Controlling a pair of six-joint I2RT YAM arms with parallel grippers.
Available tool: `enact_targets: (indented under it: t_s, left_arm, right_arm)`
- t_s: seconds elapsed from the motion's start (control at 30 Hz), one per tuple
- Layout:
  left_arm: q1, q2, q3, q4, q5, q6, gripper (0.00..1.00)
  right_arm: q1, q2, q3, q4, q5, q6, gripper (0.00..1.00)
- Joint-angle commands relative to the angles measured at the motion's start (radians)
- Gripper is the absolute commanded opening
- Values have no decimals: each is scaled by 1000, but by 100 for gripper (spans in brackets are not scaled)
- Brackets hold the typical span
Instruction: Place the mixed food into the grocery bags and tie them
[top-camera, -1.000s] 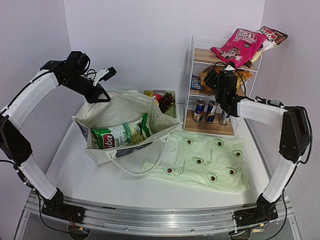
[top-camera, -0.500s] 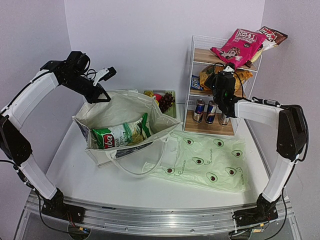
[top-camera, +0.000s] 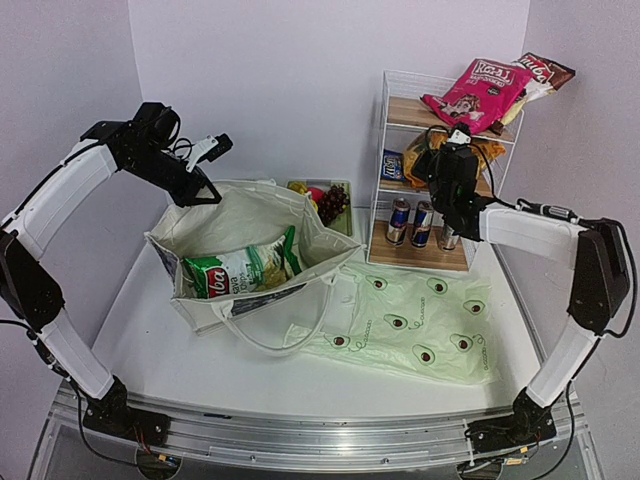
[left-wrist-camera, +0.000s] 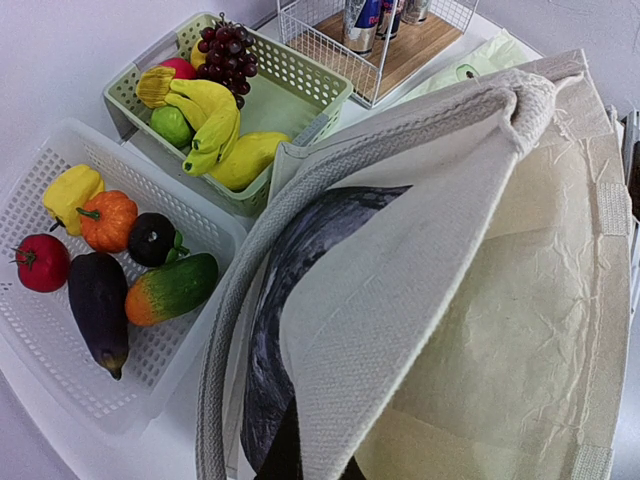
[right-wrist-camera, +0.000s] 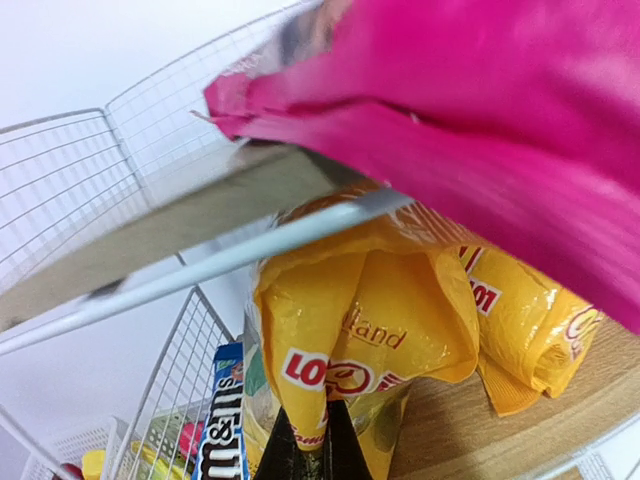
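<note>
**A:** Where's the right hand (right-wrist-camera: 312, 442)?

**B:** At the middle shelf of the wire rack (top-camera: 405, 256). Its fingers are pressed together on a lower fold of the orange packet (right-wrist-camera: 370, 330). A pink packet (right-wrist-camera: 480, 110) overhangs from the shelf right above the hand. A blue candy pack (right-wrist-camera: 222, 425) stands just to its left, and the cans (top-camera: 412, 220) sit one shelf beneath it.

**A:** And the left hand (top-camera: 200, 187)?

**B:** It's clamped on the far rim of the canvas tote (top-camera: 250, 225), holding that edge up with the mouth open. A green-white packet (top-camera: 240, 270) lies inside, below the hand.

**A:** What's around it?

**B:** Just past the hand is a green basket (left-wrist-camera: 300, 75) holding bananas (left-wrist-camera: 215, 120) and grapes (left-wrist-camera: 225, 48). Beside that is a white basket (left-wrist-camera: 60, 370) of vegetables. The lifted tote wall stands between this hand and the rack.

**A:** And the other bag?

**B:** The avocado bag (top-camera: 420, 320) lies flat on the counter (top-camera: 170, 350), well below the right hand. It touches the tote, and one loop handle (top-camera: 300, 330) rests on its edge.
</note>
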Motion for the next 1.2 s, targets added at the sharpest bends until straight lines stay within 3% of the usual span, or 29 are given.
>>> enact_targets:
  t_s: [0.0,0.3,0.77,1.17]
  left_arm:
    - [3,-37,18,51,35,14,0]
    - [3,-41,25,50,33,19,0]
    - [3,-38,20,58,37,22,0]
    - [3,-43,14,62,37,24,0]
  right_arm:
    - [24,-113,-17,46,70,-86,0]
    - [44,-200,-47,-101,73,-116,0]
    - [52,-352,-104,-308,-96,-72,0]
    - [53,-399,-87,-370,-113,-79,0]
